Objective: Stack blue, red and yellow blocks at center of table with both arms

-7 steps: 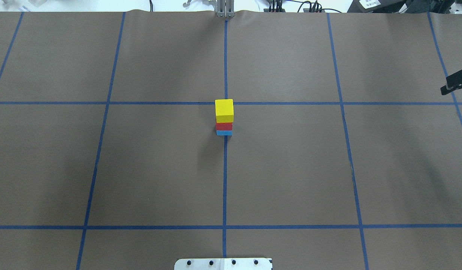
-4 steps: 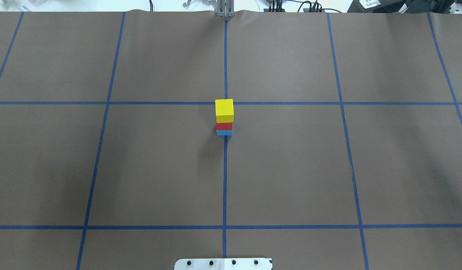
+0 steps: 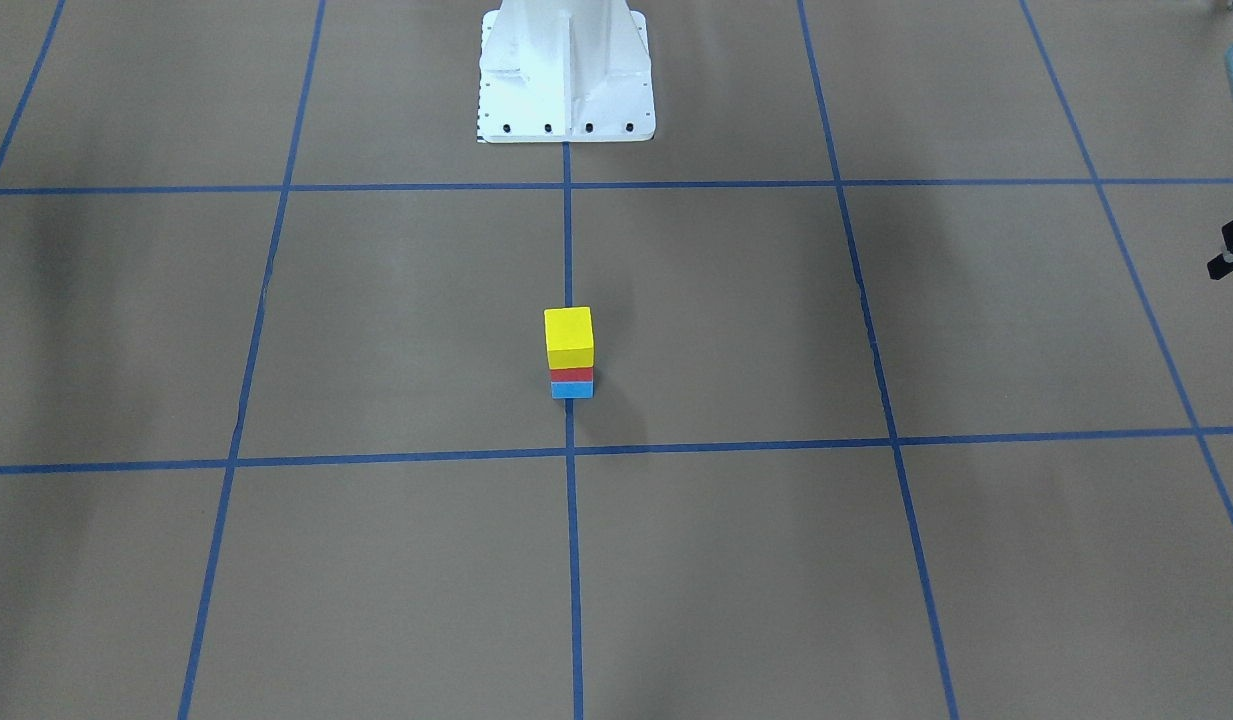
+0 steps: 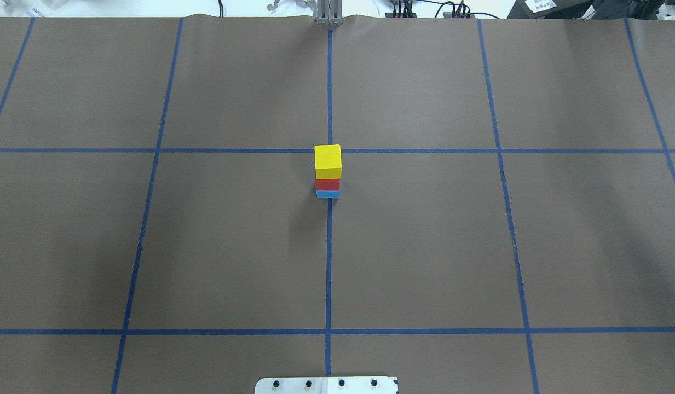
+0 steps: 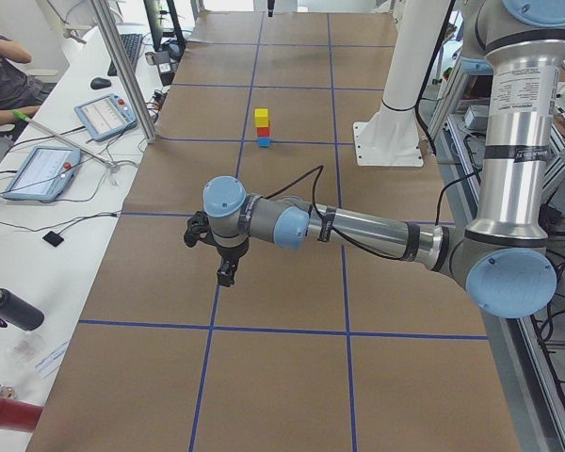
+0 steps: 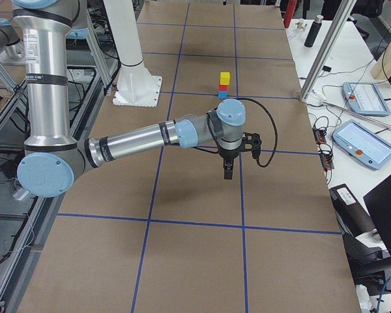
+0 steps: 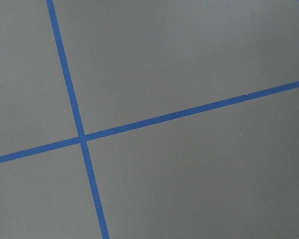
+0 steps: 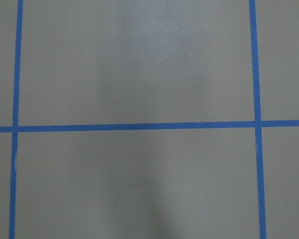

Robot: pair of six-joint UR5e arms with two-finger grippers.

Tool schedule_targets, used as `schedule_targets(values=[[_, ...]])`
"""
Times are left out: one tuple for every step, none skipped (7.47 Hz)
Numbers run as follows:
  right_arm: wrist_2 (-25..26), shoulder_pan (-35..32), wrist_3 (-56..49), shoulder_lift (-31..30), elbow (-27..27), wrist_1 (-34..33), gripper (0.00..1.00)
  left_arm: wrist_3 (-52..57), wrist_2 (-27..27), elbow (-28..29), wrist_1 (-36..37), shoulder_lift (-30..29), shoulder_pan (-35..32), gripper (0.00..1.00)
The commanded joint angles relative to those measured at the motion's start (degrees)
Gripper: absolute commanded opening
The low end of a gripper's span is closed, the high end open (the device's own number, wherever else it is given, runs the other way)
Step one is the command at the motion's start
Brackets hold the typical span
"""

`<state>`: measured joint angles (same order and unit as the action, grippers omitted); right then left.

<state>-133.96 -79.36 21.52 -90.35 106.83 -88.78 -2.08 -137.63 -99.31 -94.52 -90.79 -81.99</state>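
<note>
Yellow block tops red block, which sits on blue block, all stacked on the table's middle tape line. Left gripper and right gripper hang well apart from the stack, on opposite sides. Both are spread open.

The right gripper has pulled away to the robot's right. In the overhead view its black body stood well inside the right edge a moment ago, then showed only as a small corner. Now just a thin dark sliver remains at that edge.
</note>
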Motion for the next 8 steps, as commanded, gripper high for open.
schedule_targets(values=[[0.02, 0.00, -0.08, -0.09, -0.04, 0.01, 1.00, -0.12, -0.01, -0.01, 0.04, 0.00, -0.01, 0.99], [0.02, 0.00, -0.08, -0.09, -0.04, 0.01, 1.00, -0.12, -0.01, 0.17, 0.04, 0.00, -0.01, 0.99], [0.10, 0.08, -0.08, -0.01, -0.22, 0.10, 1.00, -0.12, -0.01, 0.17, 0.04, 0.00, -0.01, 0.99], [-0.07, 0.00, -0.08, 0.00, 0.13, 0.27, 1.00, -0.12, -0.01, 0.08, 0.04, 0.08, -0.01, 0.99], [-0.07, 0.00, -0.08, 0.00, -0.04, 0.28, 1.00, -0.12, -0.01, 0.08, 0.04, 0.09, -0.01, 0.99], [-0.07, 0.00, -0.08, -0.09, -0.13, 0.28, 1.00, -0.21, -0.01, 0.26, 0.04, 0.17, -0.01, 0.99], [0.02, 0.00, -0.16, -0.01, -0.13, 0.28, 1.00, -4.30, 0.25, 0.00, -0.48, 2.00, 0.16, 0.99], [-0.16, 0.00, -0.17, -0.09, 0.22, 0.28, 1.00, -8.43, 0.43, -0.01, -0.75, 2.19, 0.16, 0.99]])
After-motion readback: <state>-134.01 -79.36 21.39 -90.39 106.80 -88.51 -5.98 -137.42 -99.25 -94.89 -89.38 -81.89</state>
